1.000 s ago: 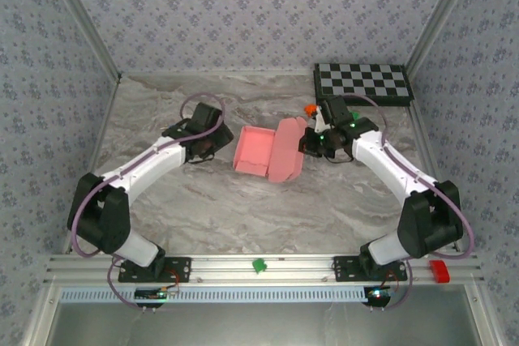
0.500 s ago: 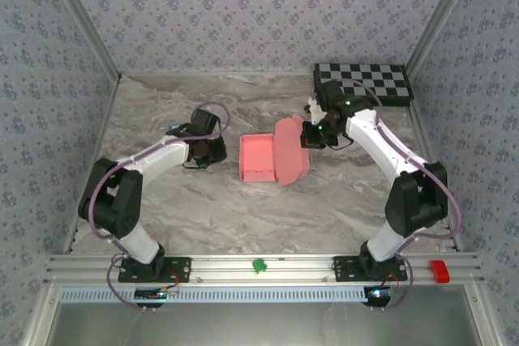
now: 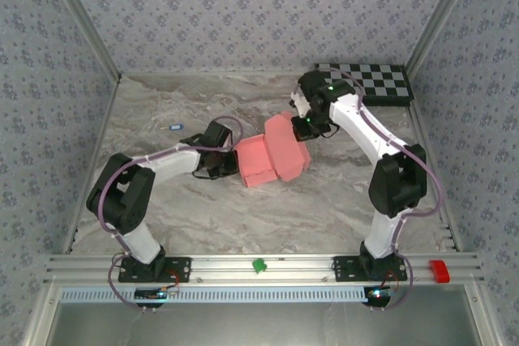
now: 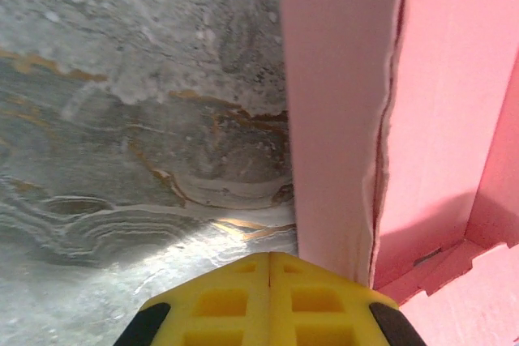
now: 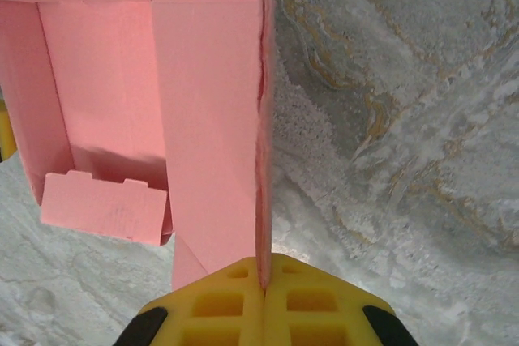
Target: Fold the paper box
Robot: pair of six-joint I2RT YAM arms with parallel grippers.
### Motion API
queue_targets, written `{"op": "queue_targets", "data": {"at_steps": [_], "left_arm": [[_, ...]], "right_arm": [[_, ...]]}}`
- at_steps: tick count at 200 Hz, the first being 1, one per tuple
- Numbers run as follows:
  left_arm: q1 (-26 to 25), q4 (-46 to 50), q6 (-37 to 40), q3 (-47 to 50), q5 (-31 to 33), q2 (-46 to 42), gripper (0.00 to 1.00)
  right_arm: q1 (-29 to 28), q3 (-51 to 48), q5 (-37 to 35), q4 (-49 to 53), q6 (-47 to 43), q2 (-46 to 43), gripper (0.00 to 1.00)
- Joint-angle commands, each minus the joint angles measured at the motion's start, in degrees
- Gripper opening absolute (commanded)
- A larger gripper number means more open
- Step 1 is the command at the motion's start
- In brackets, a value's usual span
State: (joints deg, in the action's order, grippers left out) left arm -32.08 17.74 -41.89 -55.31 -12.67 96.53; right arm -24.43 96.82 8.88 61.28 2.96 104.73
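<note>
Clamping the paper box (image 3: pixel 272 154) by one tall flap (image 5: pixel 212 119), my right fingers (image 5: pixel 261 271) are pressed onto the card. The flap's thin edge runs straight down into the seam between the yellow pads (image 5: pixel 219 301). Left of that flap, in the right wrist view, the open tray of the box shows its pink floor and a notched tab (image 5: pixel 104 206) lying at the near end.

My left fingers (image 4: pixel 269 269) are pressed together with nothing visible between them. A side wall (image 4: pixel 332 119) of the box stands just to the right of their seam; whether the tip touches it I cannot tell. Beyond that wall the inside of the tray is in view.

From above, the box sits near the middle of the marbled bench (image 3: pixel 186 208). Its open tray is toward my left fingers (image 3: pixel 229 161), and a raised pink panel is on the side of my right fingers (image 3: pixel 302 125). A checkerboard (image 3: pixel 369 83) lies at the far right corner of the bench. A small blue thing (image 3: pixel 173 127) lies on the left, well apart from the box.
</note>
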Motion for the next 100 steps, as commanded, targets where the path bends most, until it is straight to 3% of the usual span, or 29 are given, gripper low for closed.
{"op": "queue_targets", "data": {"at_steps": [1, 74, 100], "left_arm": [[-1.1, -0.9, -1.3, -0.1, -1.7, 0.7, 0.0], [-2.8, -2.0, -3.0, 2.3, -3.0, -3.1, 0.0], [-2.8, 0.3, -2.4, 2.6, -0.2, -7.7, 0.02]], "right_arm": [[-1.4, 5.3, -5.3, 5.3, -3.7, 3.1, 0.05], [-7.7, 12.8, -17.4, 7.3, -14.4, 8.0, 0.06], [-9.5, 13.8, -22.5, 5.3, -19.3, 8.6, 0.06]]}}
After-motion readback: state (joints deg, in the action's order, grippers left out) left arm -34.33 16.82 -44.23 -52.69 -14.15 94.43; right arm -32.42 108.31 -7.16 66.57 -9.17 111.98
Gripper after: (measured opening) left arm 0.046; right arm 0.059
